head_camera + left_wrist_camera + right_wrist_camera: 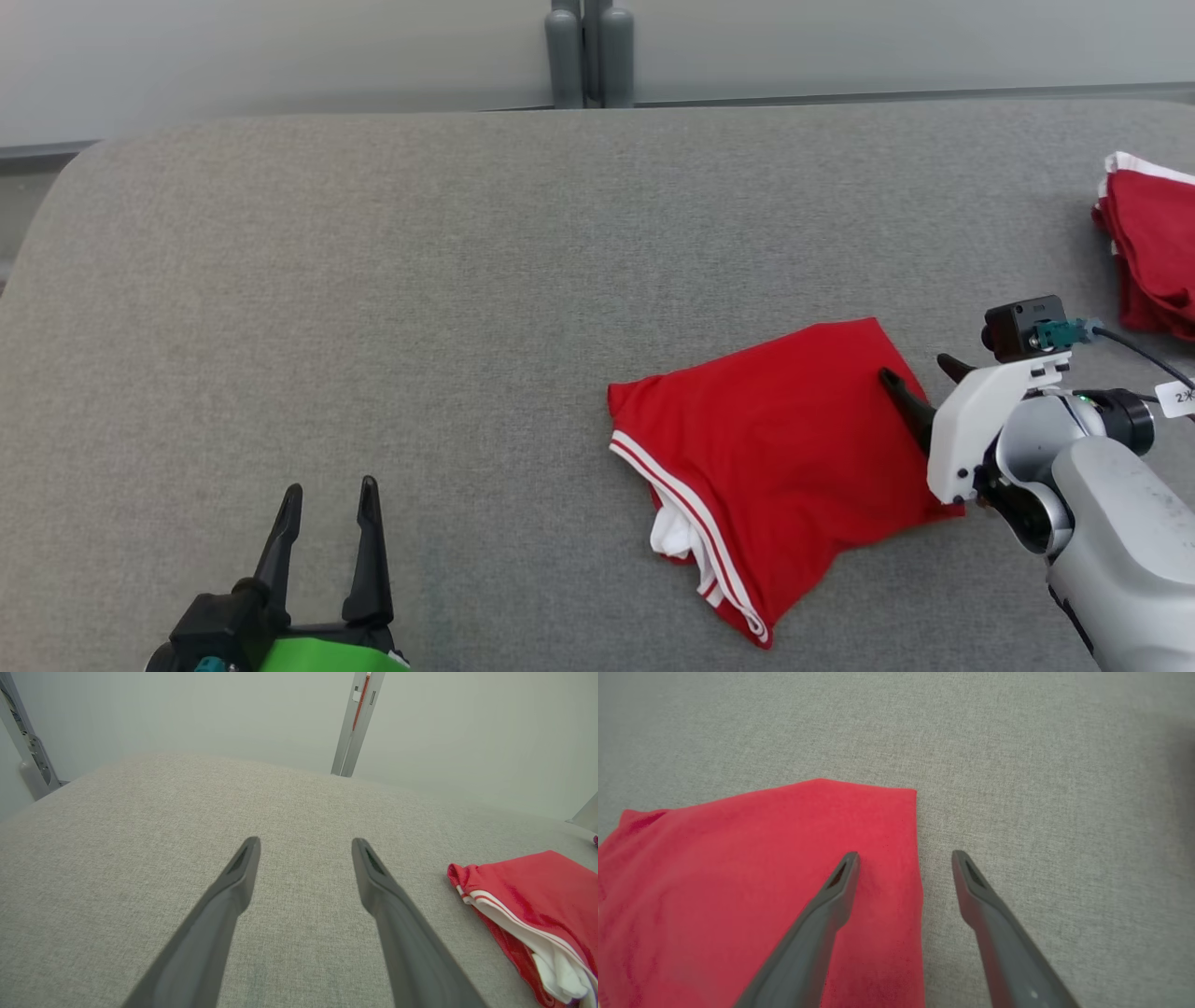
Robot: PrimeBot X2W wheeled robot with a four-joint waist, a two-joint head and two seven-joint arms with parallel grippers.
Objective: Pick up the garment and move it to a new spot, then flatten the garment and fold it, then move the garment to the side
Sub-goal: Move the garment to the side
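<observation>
Garments: two red items. One folded garment (784, 467) with white-striped trim lies flat on the grey table (373, 280). One red pile (1153, 252) sits well off the garment's right side.
Grippers: two.
Right gripper (914, 367): jaws spread wide, holding nothing. One finger is above the garment's right edge, the other just off it.
Left gripper (331, 485): jaws spread wide, empty, well left of the garment.

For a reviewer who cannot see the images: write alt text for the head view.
A folded red garment with white-striped trim lies right of centre on a grey fabric table, the open right gripper straddling its right edge. The open left gripper sits at lower left over bare table; more red clothing lies at the right edge.
</observation>
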